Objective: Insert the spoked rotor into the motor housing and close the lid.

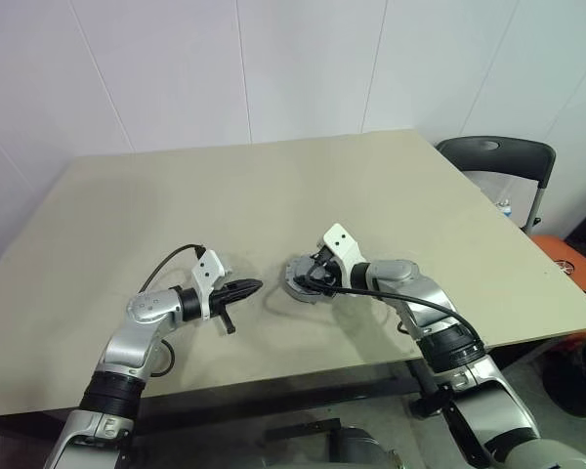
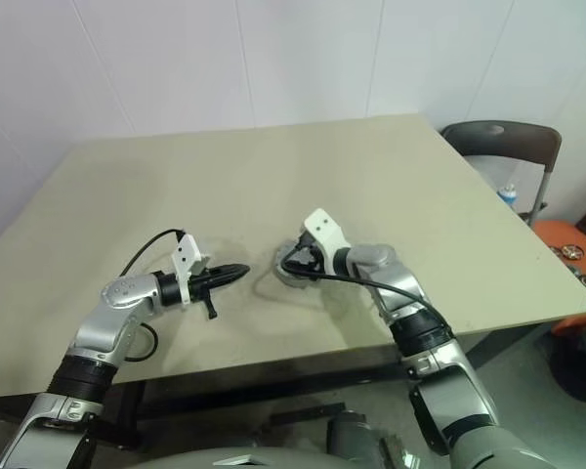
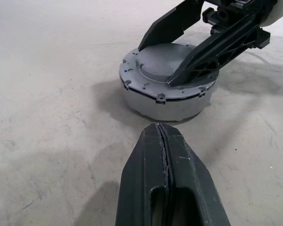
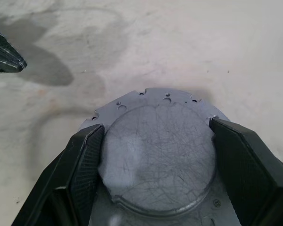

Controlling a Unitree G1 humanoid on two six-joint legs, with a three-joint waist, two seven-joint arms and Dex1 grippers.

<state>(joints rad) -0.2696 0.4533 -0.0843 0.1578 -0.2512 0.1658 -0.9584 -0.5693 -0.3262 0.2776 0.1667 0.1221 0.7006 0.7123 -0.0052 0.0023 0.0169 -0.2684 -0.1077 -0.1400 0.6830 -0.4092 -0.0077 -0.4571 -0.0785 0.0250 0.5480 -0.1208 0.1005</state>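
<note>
I had the right gripper (image 4: 155, 165) reaching down and inward over a grey, round, flat-topped metal assembly (image 3: 166, 82) that sat on the beige tabletop (image 1: 273, 195). Its two black fingers (image 4: 85, 160) stood spread wide, one on each side of the raised, scratched circular plate on top, which I took for the lid (image 4: 158, 155). The finger pads lay against the edge of that raised plate, though I could not tell whether they were actually squeezing it. Below the plate, the paler cylindrical body of the motor housing (image 3: 170, 106) rested flat on the table, with small screw holes around its upper flange and a thin dark seam running under the flange. The lid sat level on the housing. I could not see the spoked rotor or any coils.

My left gripper (image 3: 165, 155) had its black fingers pressed together, pinching nothing. Its tip hung just above the table and pointed at the assembly, which was near, straight ahead of it, with a strip of bare table between them. A dark folding chair (image 1: 498, 161) stood well beyond the right arm, at the table's far corner.
</note>
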